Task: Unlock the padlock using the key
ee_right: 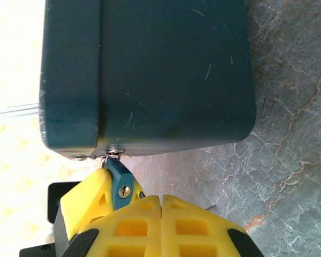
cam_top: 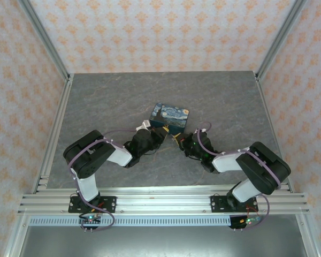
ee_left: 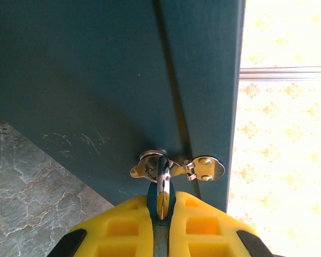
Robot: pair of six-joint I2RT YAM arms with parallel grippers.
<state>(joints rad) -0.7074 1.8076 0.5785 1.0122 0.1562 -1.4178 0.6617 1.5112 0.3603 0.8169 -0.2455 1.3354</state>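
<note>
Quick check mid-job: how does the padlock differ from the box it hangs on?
Size: the padlock is tiny; the box dwarfs it.
Hold: the padlock is clamped in the left gripper's jaws; the box lies on the table, ungripped.
Finish: the padlock has a metal shackle and a keyhole; the box's side is plain and scratched.
Both are teal-blue.
</note>
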